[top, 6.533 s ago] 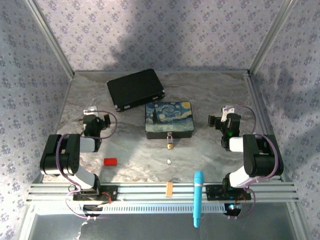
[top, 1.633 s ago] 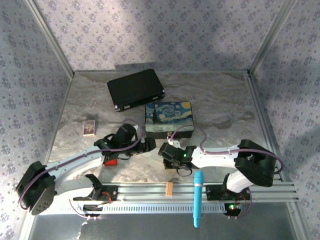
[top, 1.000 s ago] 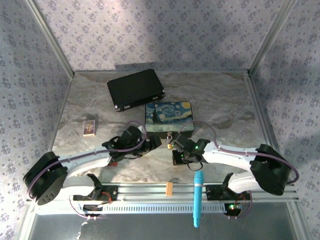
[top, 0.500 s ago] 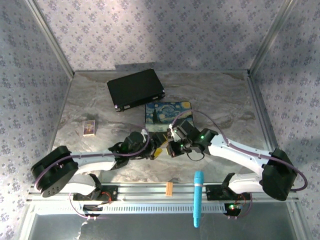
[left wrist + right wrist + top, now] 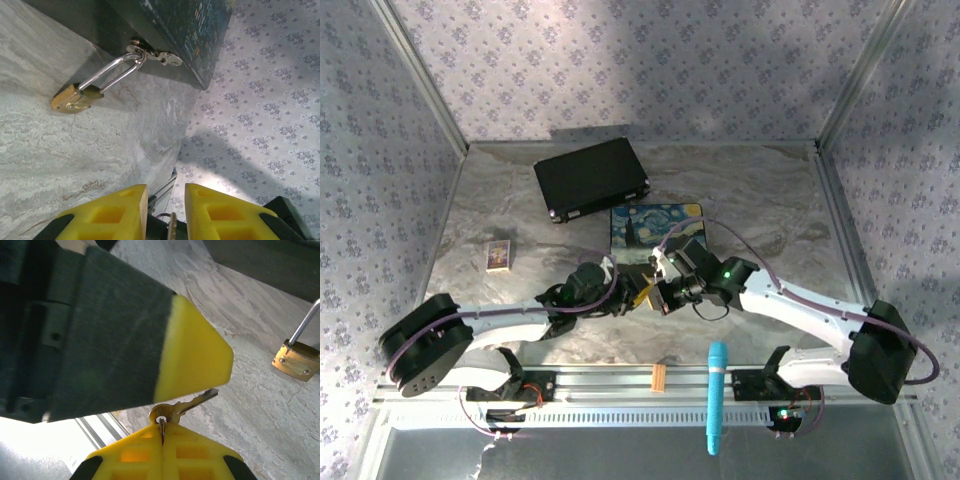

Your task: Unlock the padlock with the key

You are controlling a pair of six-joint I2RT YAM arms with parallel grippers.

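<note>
The brass padlock (image 5: 75,97) lies on the marble table, its silver shackle (image 5: 107,72) hooked through the hasp of the painted box (image 5: 655,226). In the right wrist view the padlock (image 5: 296,360) rests to the right. My right gripper (image 5: 162,426) is shut on the ring of the small silver key (image 5: 186,405), whose blade points toward the padlock. My left gripper (image 5: 166,200) is open a short way in front of the padlock. One of its yellow fingers (image 5: 195,352) hangs just above the key. Both grippers, left (image 5: 640,296) and right (image 5: 665,296), meet at the box's front.
A black case (image 5: 592,178) lies behind the painted box. A small card box (image 5: 499,255) sits at the left. On the front rail are a blue tool (image 5: 717,395) and an orange-tan strip (image 5: 658,377).
Both arms have swung from the sides to the front of the painted box. The right gripper has lifted the key off the table. In the last half second the left gripper closed slightly.
</note>
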